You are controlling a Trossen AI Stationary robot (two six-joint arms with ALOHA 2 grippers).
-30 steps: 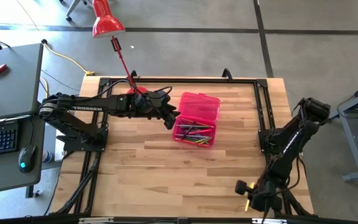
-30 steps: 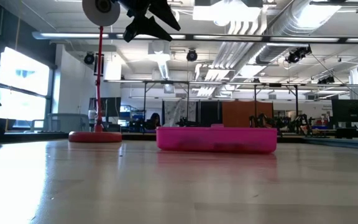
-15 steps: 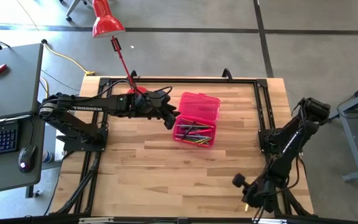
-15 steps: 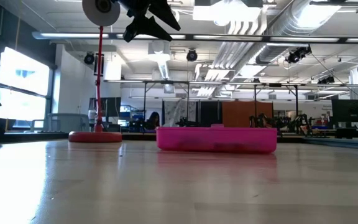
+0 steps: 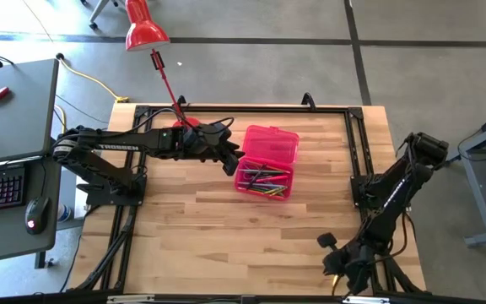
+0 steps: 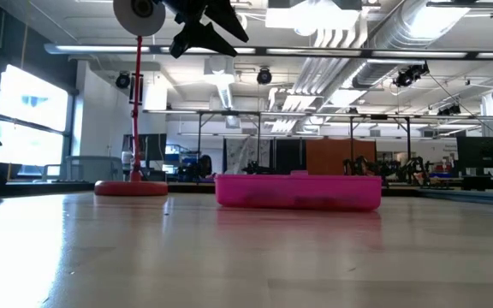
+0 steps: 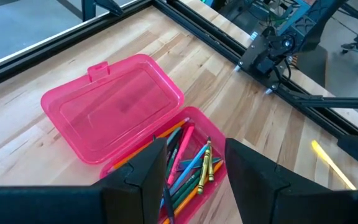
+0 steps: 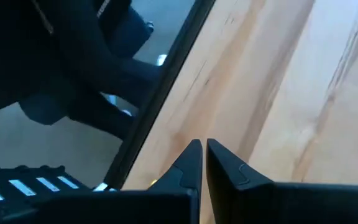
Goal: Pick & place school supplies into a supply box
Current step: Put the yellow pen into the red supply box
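Supply box (image 5: pixel 267 161) sits at my table's twelve o'clock, lid open, one box, roughly a dozen pens and pencils (image 7: pixel 188 168) inside. Left gripper (image 5: pixel 232 163) hovers at its nine o'clock edge, fingers spread, empty; descending carelessly, I'd risk knocking the case. Right gripper (image 8: pixel 199 163), pinched closed on a yellow pencil, parks at five o'clock.

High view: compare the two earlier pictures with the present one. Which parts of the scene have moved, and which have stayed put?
Only the right gripper moved: folded low at the table's near right corner, it swung slightly, first leftward and then back a little, shut on a yellow pencil throughout. The left gripper stayed open above the edge of the pink supply box, whose lid lies open with the pencils and pens inside. The red lamp did not shift.
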